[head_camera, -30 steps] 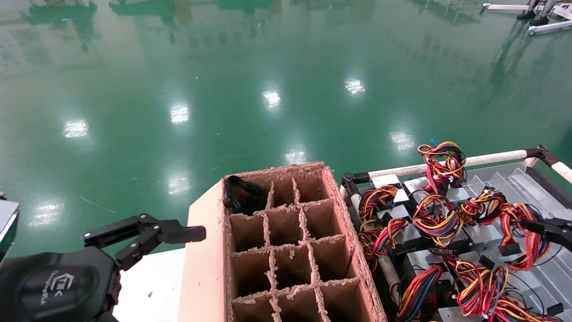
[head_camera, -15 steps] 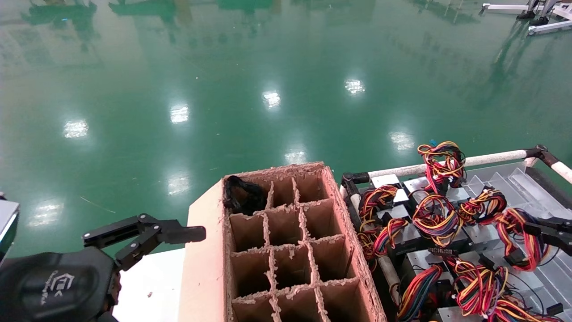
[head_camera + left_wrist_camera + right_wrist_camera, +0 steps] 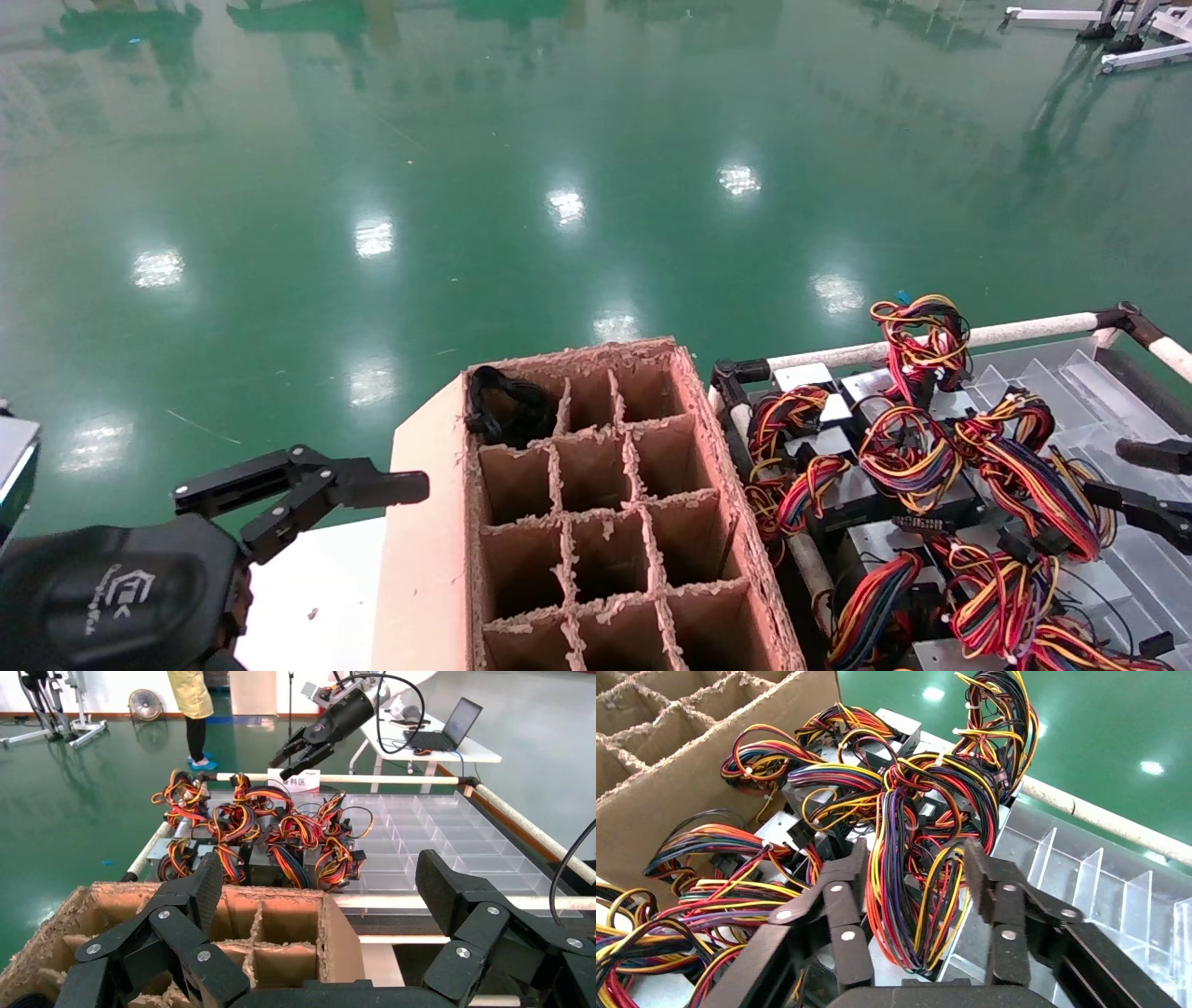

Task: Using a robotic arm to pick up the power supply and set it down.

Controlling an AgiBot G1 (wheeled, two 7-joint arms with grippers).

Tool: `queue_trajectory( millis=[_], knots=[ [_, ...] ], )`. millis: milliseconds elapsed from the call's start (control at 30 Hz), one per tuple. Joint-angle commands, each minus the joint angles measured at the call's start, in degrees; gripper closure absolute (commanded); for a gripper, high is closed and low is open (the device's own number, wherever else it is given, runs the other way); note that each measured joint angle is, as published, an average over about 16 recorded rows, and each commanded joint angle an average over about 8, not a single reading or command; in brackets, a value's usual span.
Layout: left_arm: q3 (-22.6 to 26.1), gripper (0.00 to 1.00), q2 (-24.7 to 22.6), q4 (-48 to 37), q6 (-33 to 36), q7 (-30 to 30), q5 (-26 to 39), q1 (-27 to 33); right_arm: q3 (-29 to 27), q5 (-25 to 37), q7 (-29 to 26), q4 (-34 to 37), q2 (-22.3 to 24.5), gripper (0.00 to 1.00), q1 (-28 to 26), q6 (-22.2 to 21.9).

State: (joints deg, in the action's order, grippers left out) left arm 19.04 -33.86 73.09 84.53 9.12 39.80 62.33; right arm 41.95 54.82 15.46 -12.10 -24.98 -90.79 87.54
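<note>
Several power supplies, silver-grey boxes with looped red, yellow, orange and black wires, lie packed on a rack to my right. The white robotic arm's right gripper [image 3: 1108, 473] [image 3: 914, 874] is open. A wire loop of one power supply [image 3: 1043, 494] [image 3: 905, 903] hangs between its two black fingers [image 3: 852, 881], and nothing is clamped. The left wrist view shows this gripper [image 3: 299, 755] at the far side of the wire pile. My left gripper [image 3: 307, 480] [image 3: 323, 881] is parked open at the lower left, beside the cardboard box, holding nothing.
A divided cardboard box [image 3: 424, 559] stands in the middle, with a black coiled cable [image 3: 503, 410] in its far-left cell. A clear partitioned tray [image 3: 1099, 382] lies beyond the power supplies, bounded by a white rail [image 3: 1024, 331]. A person [image 3: 190, 699] and a laptop table [image 3: 460, 724] are beyond.
The right gripper's fingers have spread apart. The wire loop at its tips has sagged and stretched out lower. The left arm has not moved.
</note>
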Motion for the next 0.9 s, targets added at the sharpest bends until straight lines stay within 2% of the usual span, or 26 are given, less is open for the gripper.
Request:
queue_trajectory(
  millis=[33,900],
  knots=[
    [0.00,0.00,0.00,0.00,0.00,0.00,0.00,0.00,-0.21,-0.12,-0.21,-0.50,-0.07,0.00,0.25,-0.01],
    [0.04,0.00,0.01,-0.03,0.00,-0.03,-0.02,0.02,-11.92,-5.96,-12.05,-28.26,-4.61,0.00,13.44,-0.85]
  ],
)
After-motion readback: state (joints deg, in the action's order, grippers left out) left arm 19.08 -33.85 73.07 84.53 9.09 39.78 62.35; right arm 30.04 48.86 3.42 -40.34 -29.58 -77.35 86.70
